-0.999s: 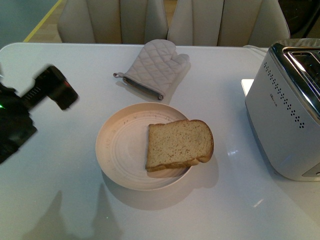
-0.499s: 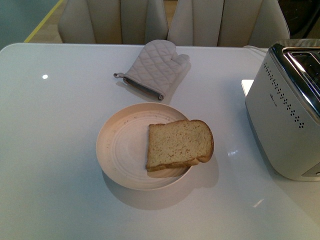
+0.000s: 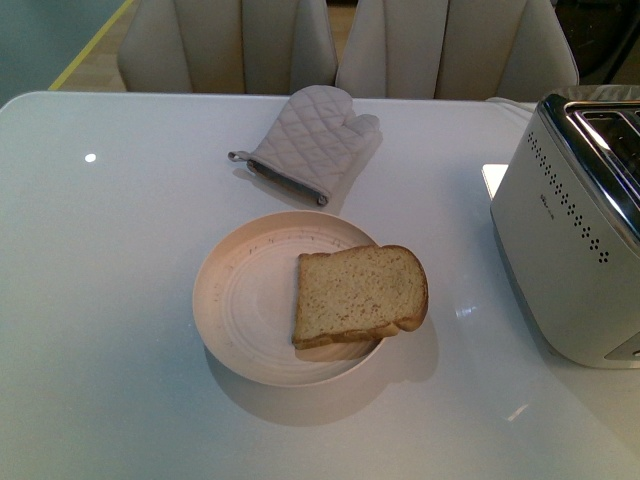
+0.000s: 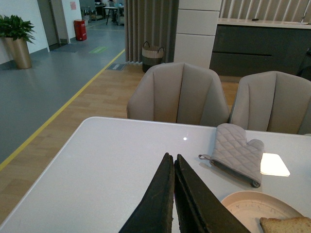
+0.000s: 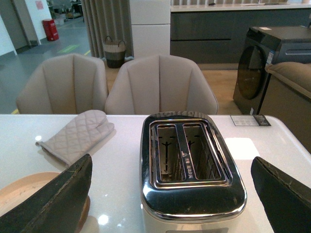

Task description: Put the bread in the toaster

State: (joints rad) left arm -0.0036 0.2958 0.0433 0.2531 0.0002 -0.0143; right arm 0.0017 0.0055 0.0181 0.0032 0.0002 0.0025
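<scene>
One slice of pale tan, brown-crusted bread lies flat on the round cream plate, apart from the boxy white chrome-topped toaster. Left gripper is pinched closed on nothing, and right gripper is spread wide, facing the empty slots. Looks like the reach stage - next, an arm must drop and pinch the slice's crust.

The glossy white counter carries a pale round plate near its middle. A quilted oven mitt lies flat beyond the plate, and the white toaster stands at the right side
</scene>
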